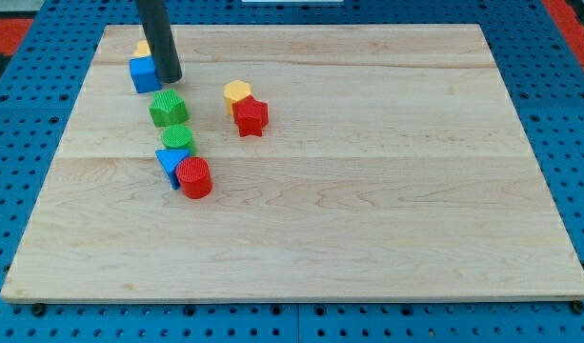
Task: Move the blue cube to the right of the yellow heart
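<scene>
The blue cube (145, 74) lies near the board's top left corner. The yellow heart (142, 48) sits just above it, touching it, partly hidden by the rod. My tip (169, 79) rests on the board right beside the blue cube's right side, touching or nearly touching it. The rod rises from there out of the view's top.
A green star (167, 108) lies below my tip. Further down are a green cylinder (178, 139), a blue triangle (171, 162) and a red cylinder (194, 177). A yellow hexagon (237, 92) and a red star (251, 116) lie to the right. The wooden board (368, 191) sits on a blue pegboard.
</scene>
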Controlling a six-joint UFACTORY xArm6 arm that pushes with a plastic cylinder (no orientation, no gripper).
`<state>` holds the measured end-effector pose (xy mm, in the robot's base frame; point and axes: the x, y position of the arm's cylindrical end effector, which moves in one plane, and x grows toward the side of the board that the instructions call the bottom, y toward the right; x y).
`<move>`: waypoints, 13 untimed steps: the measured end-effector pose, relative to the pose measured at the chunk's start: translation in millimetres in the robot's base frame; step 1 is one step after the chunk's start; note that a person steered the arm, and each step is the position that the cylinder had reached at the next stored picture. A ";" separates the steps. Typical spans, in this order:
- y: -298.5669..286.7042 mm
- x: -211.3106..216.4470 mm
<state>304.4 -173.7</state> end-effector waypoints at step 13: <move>-11.4 34.0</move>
<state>338.4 -185.1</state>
